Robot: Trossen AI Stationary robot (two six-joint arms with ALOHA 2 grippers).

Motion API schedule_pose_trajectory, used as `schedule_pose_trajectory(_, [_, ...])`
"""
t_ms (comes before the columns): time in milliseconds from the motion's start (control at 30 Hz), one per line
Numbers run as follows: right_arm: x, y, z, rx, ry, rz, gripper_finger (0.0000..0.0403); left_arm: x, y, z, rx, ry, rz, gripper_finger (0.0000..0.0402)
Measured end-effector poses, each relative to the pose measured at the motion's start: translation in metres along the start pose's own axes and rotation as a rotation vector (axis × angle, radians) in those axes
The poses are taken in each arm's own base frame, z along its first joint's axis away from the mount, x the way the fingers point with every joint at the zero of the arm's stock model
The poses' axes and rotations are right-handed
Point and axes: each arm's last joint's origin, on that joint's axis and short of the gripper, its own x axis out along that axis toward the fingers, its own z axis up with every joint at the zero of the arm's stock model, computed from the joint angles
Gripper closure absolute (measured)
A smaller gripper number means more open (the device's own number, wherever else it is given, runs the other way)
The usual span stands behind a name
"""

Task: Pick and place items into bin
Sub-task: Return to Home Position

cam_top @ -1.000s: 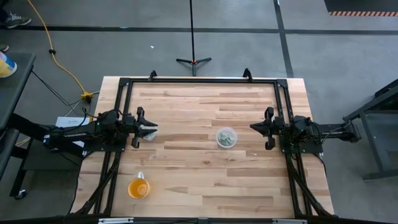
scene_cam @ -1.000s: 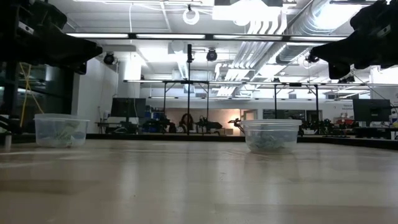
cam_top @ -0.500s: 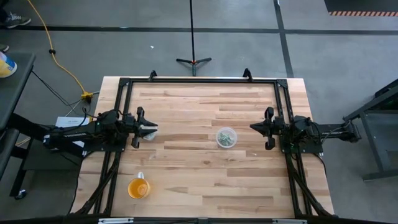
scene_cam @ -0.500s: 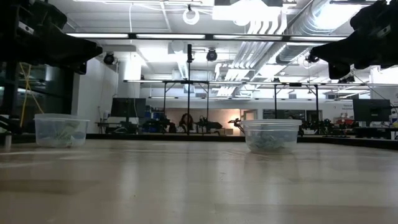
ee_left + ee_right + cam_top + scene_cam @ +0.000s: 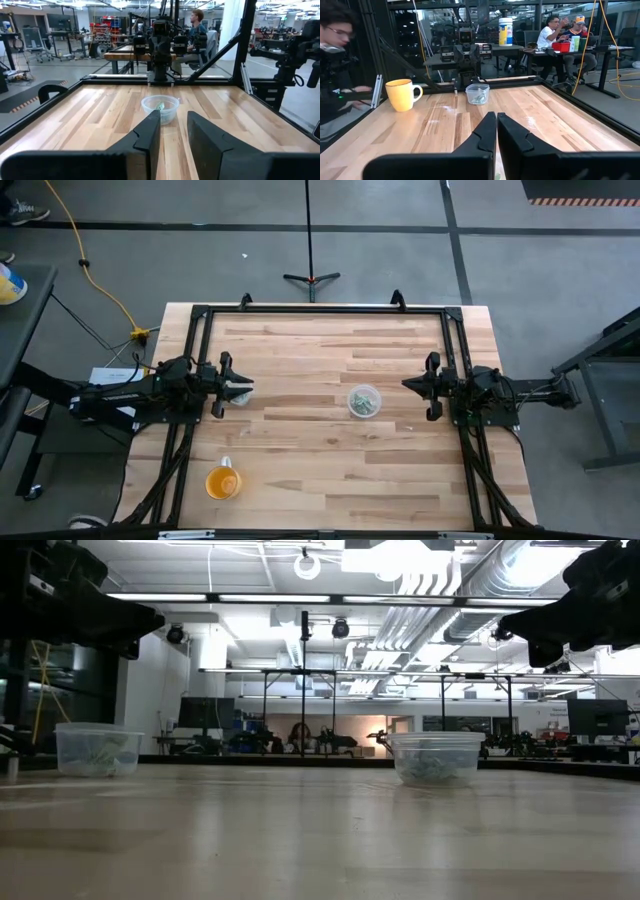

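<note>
Pale green-and-silvery scraps lie inside two small clear tubs. One tub (image 5: 364, 402) stands mid-table and also shows in the left wrist view (image 5: 160, 108) and the low view (image 5: 435, 758). The other tub (image 5: 240, 396) stands at the left, also seen in the low view (image 5: 98, 748) and the right wrist view (image 5: 477, 94). My left gripper (image 5: 244, 388) hovers over this left tub, fingers open (image 5: 174, 122) and holding nothing. My right gripper (image 5: 407, 384) waits shut (image 5: 496, 122) above the table, right of the middle tub. I see a small loose scrap on the wood.
An orange cup (image 5: 223, 482) stands near the table's near-left corner and also shows in the right wrist view (image 5: 403, 95). A black frame (image 5: 320, 310) runs along the table's edges. A person (image 5: 340, 60) is at the near side. Bare wood lies between the tubs.
</note>
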Motion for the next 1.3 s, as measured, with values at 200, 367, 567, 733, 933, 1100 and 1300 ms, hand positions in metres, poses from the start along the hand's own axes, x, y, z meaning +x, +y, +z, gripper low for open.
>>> schedule_pose_trajectory(200, [0.0,0.0,0.0,0.0,0.0,0.0,0.0397,0.0,0.0,0.0,0.0,0.0,-0.001,0.027])
schedule_pose_trajectory(367, [0.0,0.0,0.0,0.0,0.0,0.0,0.0396,0.0,-0.0002,0.0,0.0,0.0,-0.005,0.027])
schedule_pose_trajectory(567, [0.0,0.0,0.0,0.0,0.0,0.0,0.0394,0.0,-0.0002,0.0,0.0,0.0,-0.005,0.027])
schedule_pose_trajectory(733, [0.0,0.0,0.0,0.0,0.0,0.0,0.0398,0.0,-0.0001,0.0,0.0,0.0,-0.004,0.027])
schedule_pose_trajectory(933, [0.0,0.0,0.0,0.0,0.0,0.0,0.0399,0.0,-0.0001,0.0,0.0,0.0,-0.004,0.027])
schedule_pose_trajectory(1100, [0.0,0.0,0.0,0.0,0.0,0.0,0.0397,0.0,-0.0001,0.0,0.0,0.0,-0.003,0.027])
schedule_pose_trajectory(1300, [0.0,0.0,0.0,0.0,0.0,0.0,0.0401,0.0,-0.0001,0.0,0.0,0.0,-0.003,0.027])
